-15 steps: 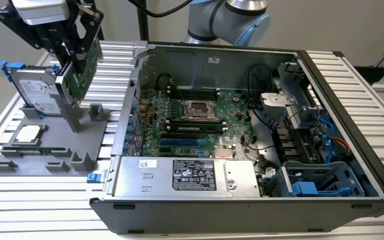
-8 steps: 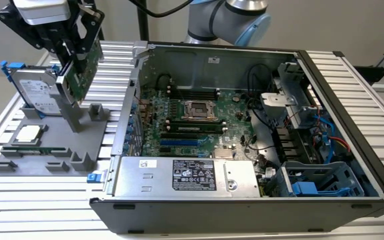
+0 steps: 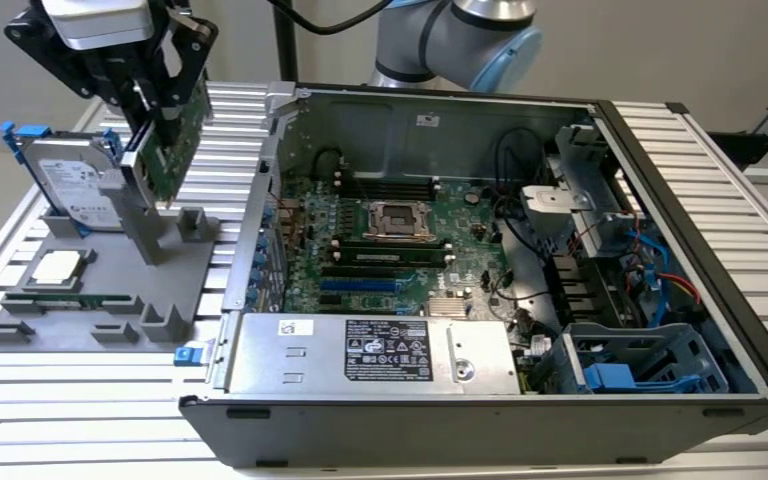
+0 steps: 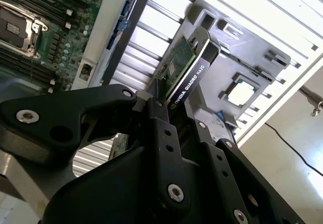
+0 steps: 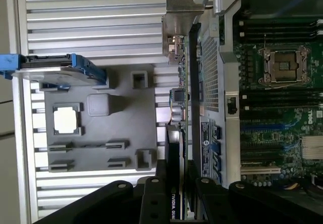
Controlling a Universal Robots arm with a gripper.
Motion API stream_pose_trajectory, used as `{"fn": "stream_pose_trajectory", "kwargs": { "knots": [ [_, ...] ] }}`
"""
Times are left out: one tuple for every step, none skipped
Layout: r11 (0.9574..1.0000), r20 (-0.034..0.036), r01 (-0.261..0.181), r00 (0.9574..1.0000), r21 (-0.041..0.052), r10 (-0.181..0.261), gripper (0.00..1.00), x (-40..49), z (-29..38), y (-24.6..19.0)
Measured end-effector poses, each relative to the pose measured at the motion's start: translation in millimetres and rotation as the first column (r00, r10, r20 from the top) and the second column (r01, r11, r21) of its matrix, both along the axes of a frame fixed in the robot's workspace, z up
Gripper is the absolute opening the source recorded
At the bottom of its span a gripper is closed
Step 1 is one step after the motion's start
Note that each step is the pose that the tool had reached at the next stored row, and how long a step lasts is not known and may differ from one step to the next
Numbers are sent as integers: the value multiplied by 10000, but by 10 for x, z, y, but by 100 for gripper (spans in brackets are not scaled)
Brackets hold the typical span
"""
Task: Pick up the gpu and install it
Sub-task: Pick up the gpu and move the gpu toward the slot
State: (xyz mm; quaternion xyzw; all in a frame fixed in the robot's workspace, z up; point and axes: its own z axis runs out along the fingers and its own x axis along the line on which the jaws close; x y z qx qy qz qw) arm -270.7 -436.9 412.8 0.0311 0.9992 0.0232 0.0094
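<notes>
gpu (image 3: 164,170) — thin green card, black cooler — clamped in tool (image 3: 155,105).

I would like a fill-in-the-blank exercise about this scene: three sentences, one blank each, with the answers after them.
1. The gripper is shut on the gpu and holds it over the ____ fixture.
2. The hard drive standing in that fixture has ____ rails.
3. The open computer case lies to the exterior view's ____ of the fixture.

Missing words: grey; blue; right.
</notes>
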Motion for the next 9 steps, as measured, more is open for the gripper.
{"fn": "stream_pose_trajectory", "kwargs": {
  "knots": [
    [10000, 0, 0, 10000, 0, 0, 0, 8, 0, 2],
    [10000, 0, 1, 10000, 0, -1, 0, 16, 0, 4],
    [10000, 0, 1, 10000, -1, -1, 0, 25, 0, 5],
    [10000, 0, 0, 10000, 0, 0, 0, 35, 0, 7],
    [10000, 0, 1, 10000, 0, -1, 0, 44, 0, 8],
    [10000, -1, 1, 10000, -1, -1, 0, 53, 1, 8],
    [10000, 0, 0, 10000, 0, 0, 0, 63, 0, 9],
    [10000, 0, 1, 10000, 0, -1, 0, 73, 0, 10],
    [10000, 0, 0, 10000, -1, 0, 0, 82, 0, 11]
  ]
}}
